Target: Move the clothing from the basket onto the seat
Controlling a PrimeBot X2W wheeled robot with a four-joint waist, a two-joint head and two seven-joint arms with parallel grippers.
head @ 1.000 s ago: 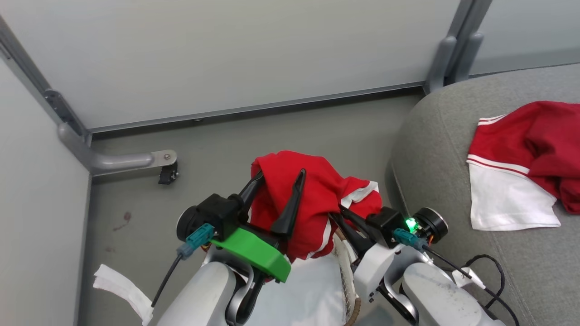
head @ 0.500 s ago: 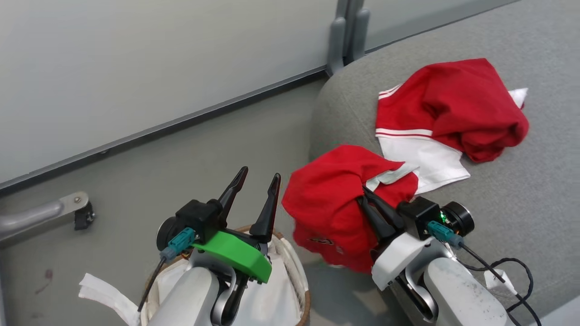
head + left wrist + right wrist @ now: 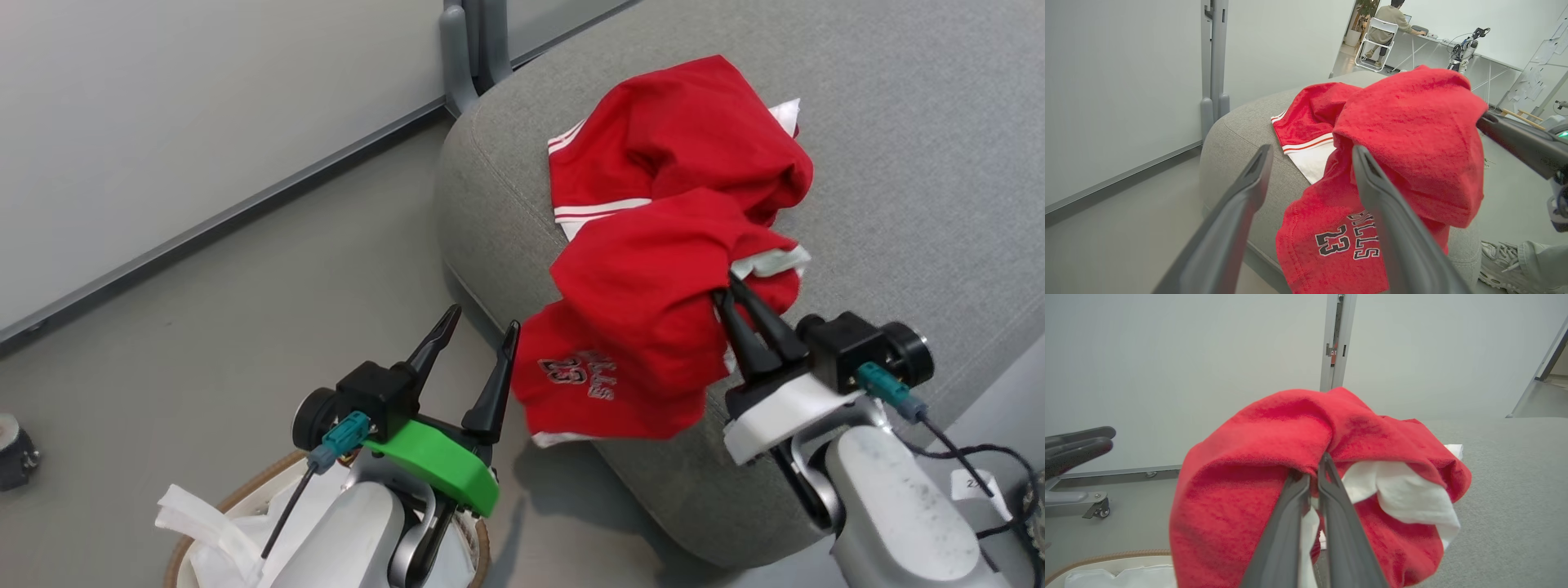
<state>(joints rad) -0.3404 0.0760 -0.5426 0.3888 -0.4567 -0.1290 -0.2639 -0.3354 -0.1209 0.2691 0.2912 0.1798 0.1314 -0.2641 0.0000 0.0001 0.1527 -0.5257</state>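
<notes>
Over the side edge of the big grey woven sofa seat [image 3: 898, 122], my right gripper [image 3: 729, 292] held up a soft red sports shirt with white lettering [image 3: 645, 310]. Its two dark fingers were pinched tight on a bunched fold, right by a strip of white cloth. Most of that shirt hung above the seat, but its bottom part with the number dangled past the edge, over the grey floor [image 3: 245, 327]. A second red shirt with white stripes [image 3: 686, 139] lay crumpled on the seat near its far rounded corner. The held shirt touched it or hung just over it; I could not tell which.

My left gripper [image 3: 483, 318] was spread wide with nothing in it, above the small white basket with a brown woven rim [image 3: 253, 475]. The part of the basket I could see held a white cloth liner [image 3: 212, 539].

I thought the shirt was light and very floppy. It would not break, but it would sag and fold wherever I let it. A thick bunch seemed the best place to hold, since a thin edge could slip out. If I let go too close to the seat's edge, the shirt might slide off.
</notes>
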